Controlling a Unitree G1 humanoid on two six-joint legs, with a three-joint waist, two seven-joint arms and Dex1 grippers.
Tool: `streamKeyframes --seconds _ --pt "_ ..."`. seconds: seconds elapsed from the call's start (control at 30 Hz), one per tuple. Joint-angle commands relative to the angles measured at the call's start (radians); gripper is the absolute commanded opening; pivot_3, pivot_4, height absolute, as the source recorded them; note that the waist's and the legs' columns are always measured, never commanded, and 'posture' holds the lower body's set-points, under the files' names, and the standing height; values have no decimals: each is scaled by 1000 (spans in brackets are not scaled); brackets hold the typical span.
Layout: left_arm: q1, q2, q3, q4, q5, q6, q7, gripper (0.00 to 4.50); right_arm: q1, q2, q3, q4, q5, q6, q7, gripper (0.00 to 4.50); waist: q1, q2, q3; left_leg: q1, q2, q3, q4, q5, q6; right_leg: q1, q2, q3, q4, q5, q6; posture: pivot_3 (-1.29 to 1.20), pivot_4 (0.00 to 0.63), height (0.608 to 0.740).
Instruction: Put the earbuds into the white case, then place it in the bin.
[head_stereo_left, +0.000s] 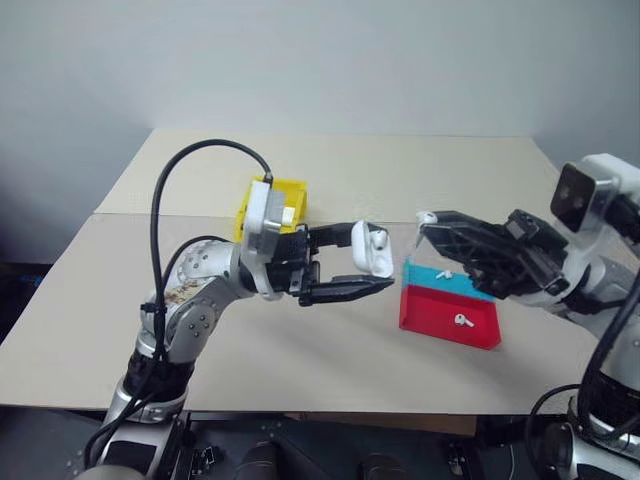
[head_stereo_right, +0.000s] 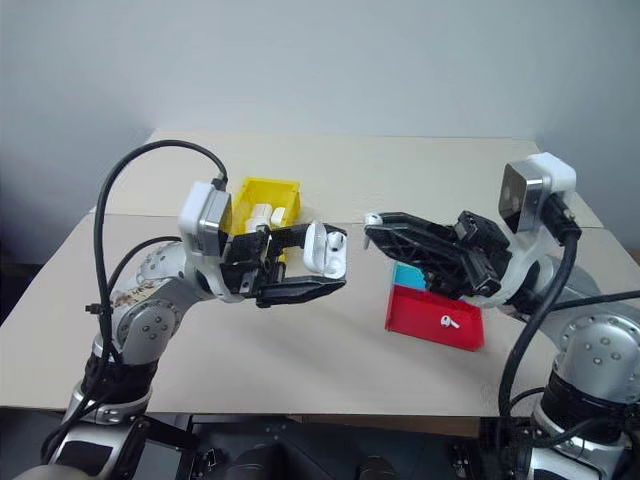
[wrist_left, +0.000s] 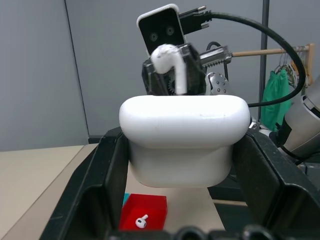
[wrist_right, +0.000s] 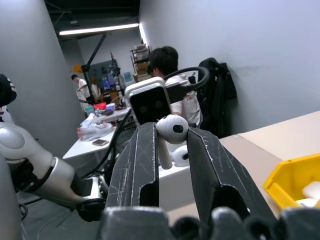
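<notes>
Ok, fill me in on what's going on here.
The left gripper holds the open white case up over the table, one earbud already seated in it. The right gripper pinches another earbud and faces the case, ready to drop it in. A spare earbud lies in the red tray. The yellow bin waits behind.

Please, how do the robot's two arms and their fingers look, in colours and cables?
Both arms have silver-grey metal joints. Each gripper, the left gripper and the right gripper, has two long black fingers, and a white camera box sits on each wrist. A thick black cable loops over the left arm; another runs along the right arm.
</notes>
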Motion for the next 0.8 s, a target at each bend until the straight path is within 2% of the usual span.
streamKeyframes --seconds 0.03,0.47,0.6,0.7,0.8 --pt "-17 -7 1 -14 -3 1 -11 2805 19 -24 29 -50 22 -48 -40 857 -2 0 0 0 0 0 0 0 0 0 0 0 0 0 0 0 150 740" --pt "12 -5 4 -45 1 37 20 2805 69 -82 137 -83 -17 -145 -55 857 -2 0 0 0 0 0 0 0 0 0 0 0 0 0 0 0 150 740" --pt "13 -6 5 -49 1 39 25 2805 83 -105 177 -95 -80 -178 -38 857 -2 0 0 0 0 0 0 0 0 0 0 0 0 0 0 0 150 740" --pt "13 -5 7 -51 1 40 26 2805 100 -126 202 -103 -129 -211 -15 1625 -2 0 0 0 0 0 0 0 0 0 0 0 -1 0 0 0 150 740" --pt "13 -4 8 -51 2 40 27 2805 114 -151 219 -110 -163 -240 18 2664 -2 0 0 0 0 0 0 0 0 0 0 0 -1 0 0 0 150 740"
